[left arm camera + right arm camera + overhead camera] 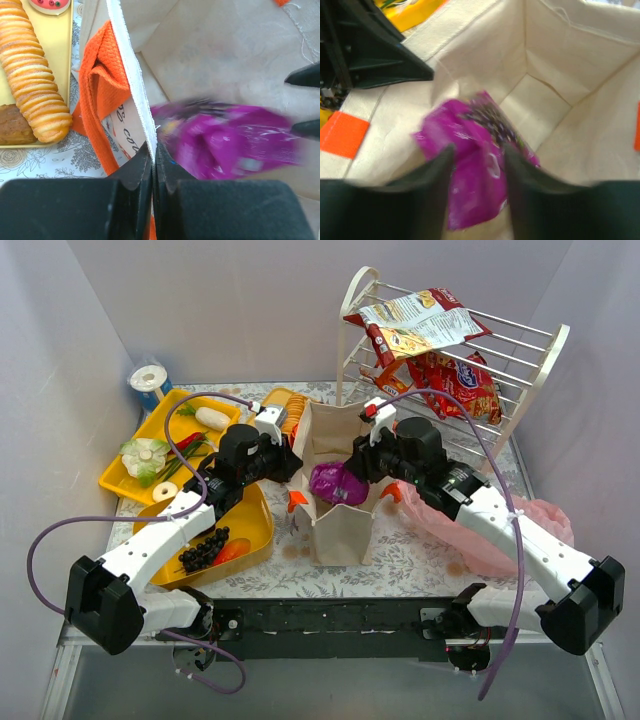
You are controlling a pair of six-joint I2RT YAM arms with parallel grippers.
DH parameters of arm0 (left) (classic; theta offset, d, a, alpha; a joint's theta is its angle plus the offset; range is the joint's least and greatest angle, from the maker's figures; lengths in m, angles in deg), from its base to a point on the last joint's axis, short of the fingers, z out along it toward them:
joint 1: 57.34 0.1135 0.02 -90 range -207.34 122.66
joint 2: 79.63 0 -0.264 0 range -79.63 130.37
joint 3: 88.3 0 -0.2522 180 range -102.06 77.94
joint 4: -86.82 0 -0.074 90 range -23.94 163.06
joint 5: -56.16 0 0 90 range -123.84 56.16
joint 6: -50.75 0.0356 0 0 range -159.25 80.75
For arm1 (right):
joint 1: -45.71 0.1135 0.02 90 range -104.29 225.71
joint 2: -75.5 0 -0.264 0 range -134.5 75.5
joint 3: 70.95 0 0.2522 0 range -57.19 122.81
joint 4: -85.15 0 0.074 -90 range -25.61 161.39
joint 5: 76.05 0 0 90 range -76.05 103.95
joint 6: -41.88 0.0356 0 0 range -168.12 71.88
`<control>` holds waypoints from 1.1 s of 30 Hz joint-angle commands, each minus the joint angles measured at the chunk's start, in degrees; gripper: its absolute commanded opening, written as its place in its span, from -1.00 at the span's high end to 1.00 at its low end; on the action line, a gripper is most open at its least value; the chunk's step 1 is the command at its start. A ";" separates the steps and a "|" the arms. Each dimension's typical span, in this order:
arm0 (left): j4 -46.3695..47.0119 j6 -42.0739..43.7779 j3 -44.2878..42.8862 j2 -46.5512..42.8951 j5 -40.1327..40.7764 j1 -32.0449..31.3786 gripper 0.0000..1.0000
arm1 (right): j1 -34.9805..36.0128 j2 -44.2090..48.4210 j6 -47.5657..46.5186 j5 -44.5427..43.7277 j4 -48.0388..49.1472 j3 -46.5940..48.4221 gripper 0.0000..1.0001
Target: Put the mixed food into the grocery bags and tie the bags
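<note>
The beige tote (340, 530) with orange strap handles (100, 85) stands open at the table's middle. My left gripper (291, 464) (153, 150) is shut on the tote's left rim (130, 65), pinching the fabric edge. Over the tote's mouth, my right gripper (360, 466) (478, 149) has its jaws apart. A purple snack packet (338, 483) (230, 140) (475, 165) shows blurred between and below them, inside the tote (560, 65). The pink plastic bag (500, 530) lies crumpled on the table under my right arm.
A white wire rack (520, 360) at the back right carries a white-yellow packet (420, 320) and red packets (460, 380). Two yellow trays (130, 465) (255, 530) on the left hold vegetables and dark grapes (203, 550), and a third holds a ridged bread roll (32, 75). A blue-wrapped paper roll stands at the back left.
</note>
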 commanded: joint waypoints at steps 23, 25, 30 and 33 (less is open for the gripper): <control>5.01 -2.32 0.86 1.11 -6.75 0.02 1.00 | -11.88 -17.68 -27.28 -1.66 4.97 40.39 -0.97; 5.27 -2.32 1.13 0.40 -6.31 0.02 1.00 | -13.37 -19.26 -27.91 0.83 5.06 42.32 -0.97; 5.10 -1.79 1.13 -1.00 -4.64 0.02 1.00 | -17.15 -22.95 -25.19 7.34 5.67 45.84 -0.97; 5.10 -1.79 1.13 -1.27 -4.37 0.02 1.00 | -18.21 -25.24 -24.83 8.66 5.84 47.43 -0.97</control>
